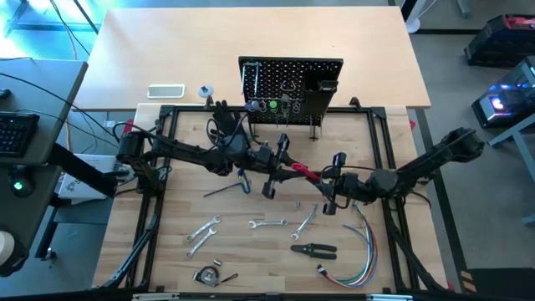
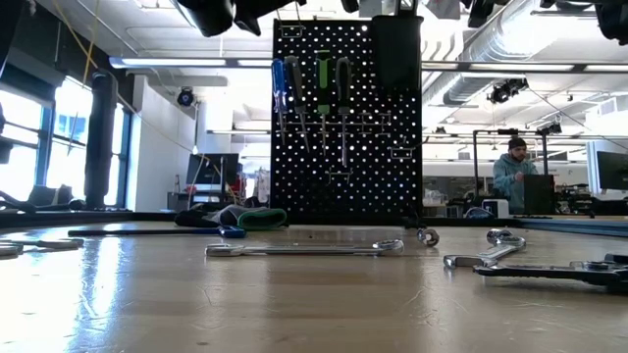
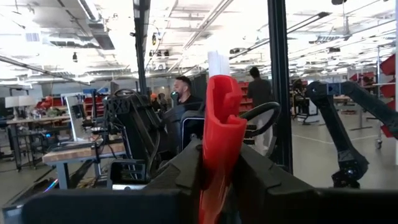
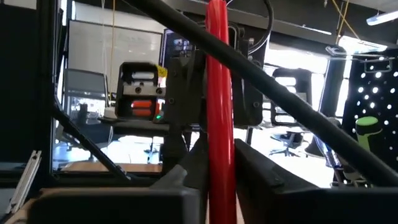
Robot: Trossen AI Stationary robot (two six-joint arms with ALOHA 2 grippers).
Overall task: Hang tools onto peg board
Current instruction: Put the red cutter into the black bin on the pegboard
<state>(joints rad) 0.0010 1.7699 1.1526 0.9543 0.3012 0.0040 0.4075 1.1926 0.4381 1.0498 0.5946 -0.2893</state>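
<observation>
Both grippers met above the middle of the table (image 1: 167, 234), in front of the peg board (image 1: 290, 84). The left gripper (image 1: 284, 167) and right gripper (image 1: 328, 186) each pinched an end of the red-handled tool (image 1: 306, 175), held clear of the surface. Wrenches (image 1: 201, 232) lay toward the near edge.

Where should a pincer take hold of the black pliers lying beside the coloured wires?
Grip the pliers across both handles, at the thicker end nearer the wires, coming straight down from above. They lie flat on the table, handles side by side, with bare wood around them.
</observation>
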